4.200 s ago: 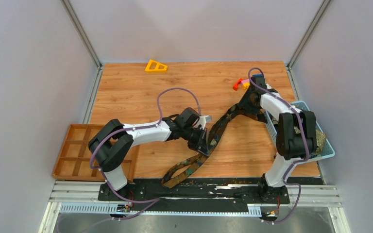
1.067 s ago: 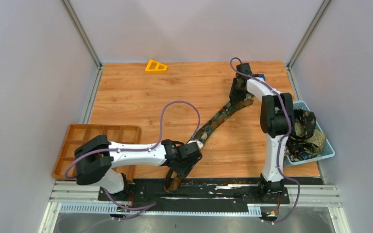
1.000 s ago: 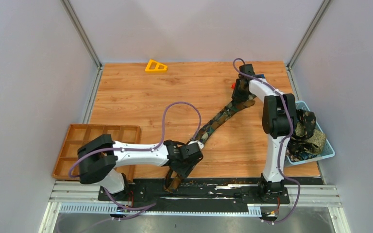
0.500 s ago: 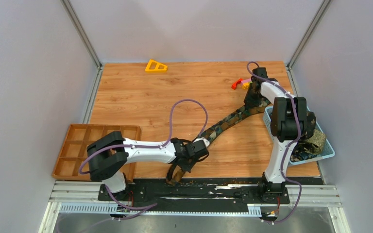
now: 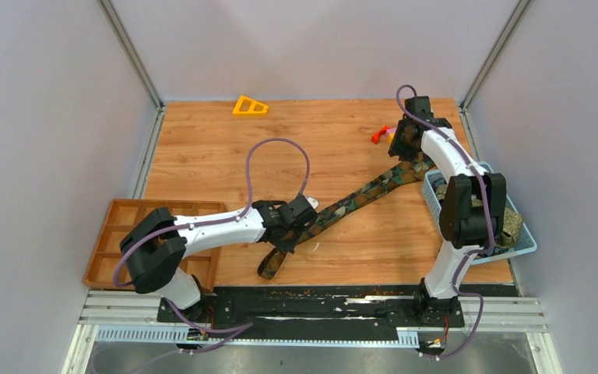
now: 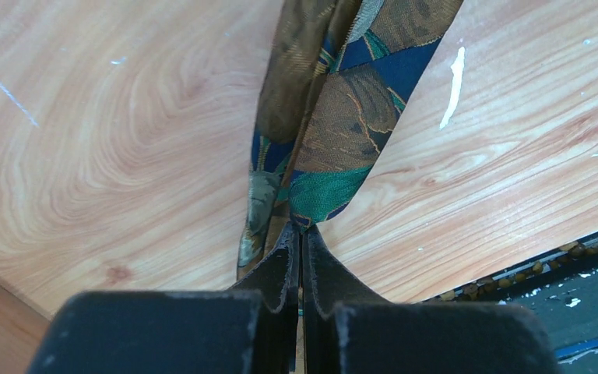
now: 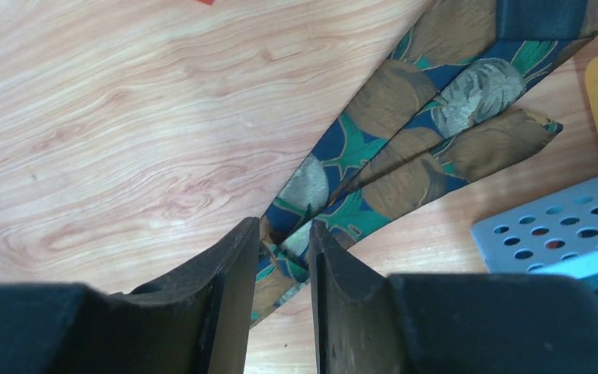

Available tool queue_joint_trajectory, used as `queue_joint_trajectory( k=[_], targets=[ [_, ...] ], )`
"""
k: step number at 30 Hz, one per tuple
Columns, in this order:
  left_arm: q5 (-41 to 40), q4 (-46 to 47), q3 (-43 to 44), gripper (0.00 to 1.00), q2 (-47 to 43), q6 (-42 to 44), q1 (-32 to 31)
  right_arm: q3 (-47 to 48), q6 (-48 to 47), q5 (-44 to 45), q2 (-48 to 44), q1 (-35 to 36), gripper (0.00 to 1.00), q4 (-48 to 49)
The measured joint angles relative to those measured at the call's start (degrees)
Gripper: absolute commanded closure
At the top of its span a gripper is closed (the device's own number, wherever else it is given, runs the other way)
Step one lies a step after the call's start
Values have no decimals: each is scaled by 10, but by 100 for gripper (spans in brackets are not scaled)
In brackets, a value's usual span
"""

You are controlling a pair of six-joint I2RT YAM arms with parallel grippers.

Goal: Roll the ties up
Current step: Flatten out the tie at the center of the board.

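Drawn slantwise across the wooden table (image 5: pixel 202 156): one tie (image 5: pixel 362 193), lying from near-left to far-right. Clamped at one end, pinched flat by the tightly closed left gripper (image 5: pixel 290 237) a little way up from the narrow tail, and hovered over by the part-closed right gripper (image 5: pixel 406 159) at the broad end, just beside the blue basket (image 5: pixel 514 252). Seen from the left gripper, stretching away to the far right along its long axis. Likely to be rolled from the left arm's nearer tail toward the broad end
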Motion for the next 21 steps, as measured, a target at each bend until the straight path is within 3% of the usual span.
queue_joint_trajectory(
  k=[11,14,21],
  targets=[
    [48,8,-5,100,-20,43,75,-60,3,-9,-36,26,69,1],
    [59,12,-9,92,-9,46,94,-76,3,-9,-36,37,69,0],
    [77,22,-9,64,22,57,109,-118,3,-12,-55,89,69,1]
  ],
)
